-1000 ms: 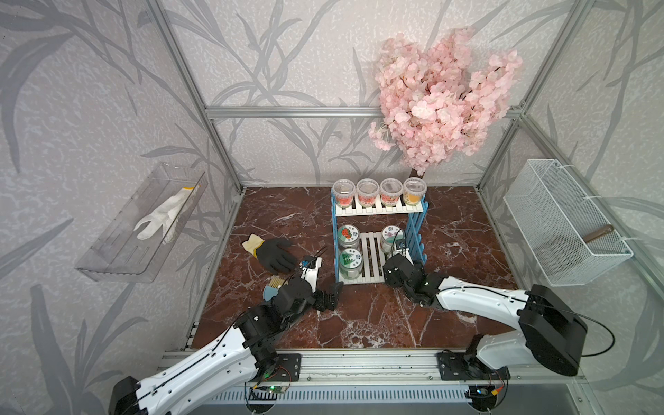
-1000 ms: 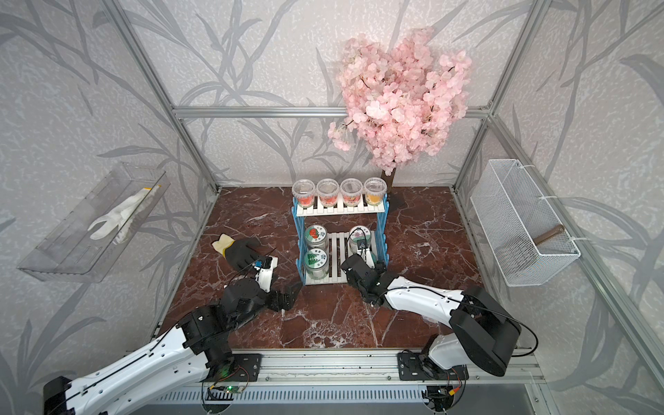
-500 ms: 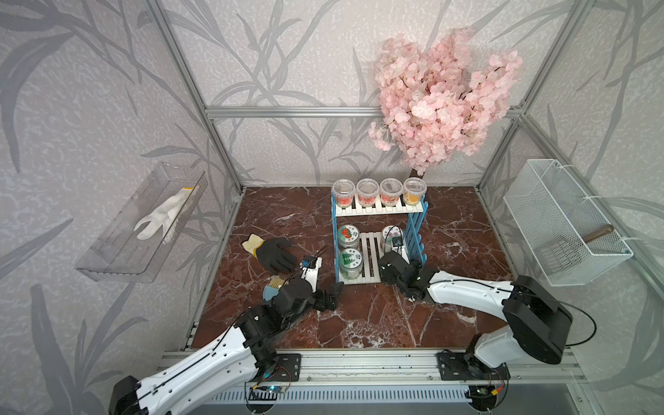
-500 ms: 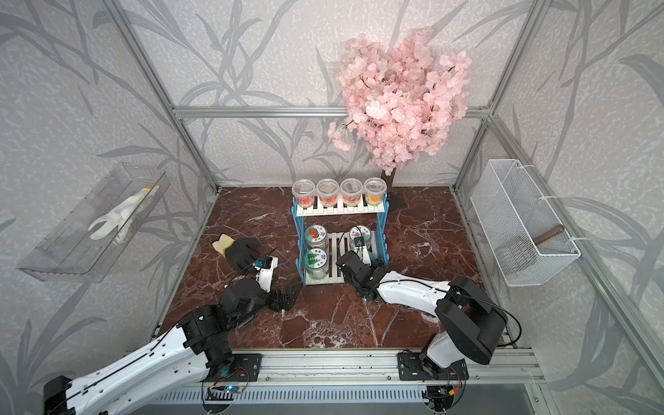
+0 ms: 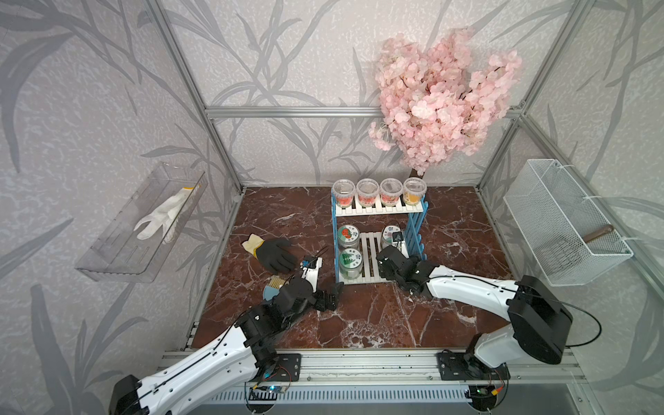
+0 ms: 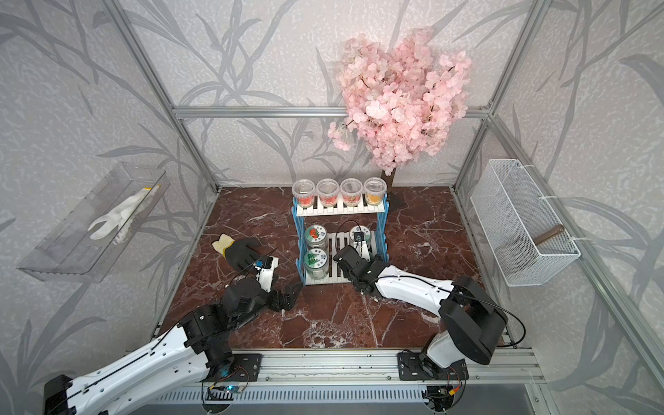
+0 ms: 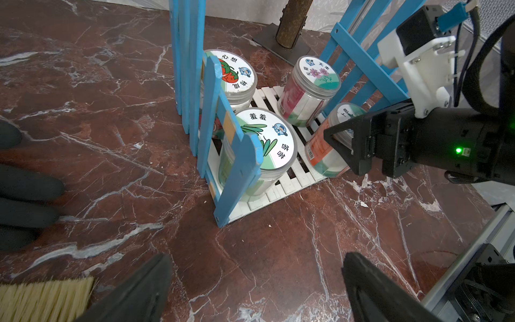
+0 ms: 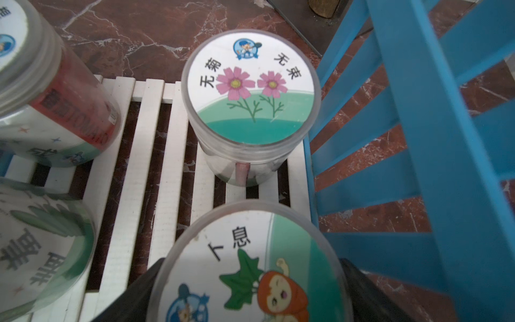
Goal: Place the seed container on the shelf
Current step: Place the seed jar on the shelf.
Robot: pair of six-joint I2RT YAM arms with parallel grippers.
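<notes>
The seed container [image 8: 250, 278], a clear jar with a pumpkin-and-leaf lid, leans tilted at the front right of the lower white board of the shelf [image 5: 416, 230], whose sides are blue ladder frames. My right gripper [image 8: 248, 278] is shut on it, one black finger on each side of the lid. The left wrist view shows the same jar [image 7: 323, 150] between the right gripper's fingers [image 7: 348, 133]. My left gripper [image 7: 255, 262] hangs open over the marble floor in front of the shelf's left frame [image 7: 231, 167], holding nothing.
A strawberry-lid jar [image 5: 347, 233], a green-leaf jar [image 5: 350, 260] and a flower-lid jar [image 8: 250, 92] stand on the lower board. Several cups [image 5: 379, 192] fill the top tier. A black glove [image 5: 275, 253] and a brush [image 7: 44, 301] lie left of the shelf. A blossom tree [image 5: 442, 97] stands behind it.
My right gripper has shifted slightly left and deeper into the shelf's lower tier with the jar. The right elbow swung left, then stayed about there. The left arm has not moved.
</notes>
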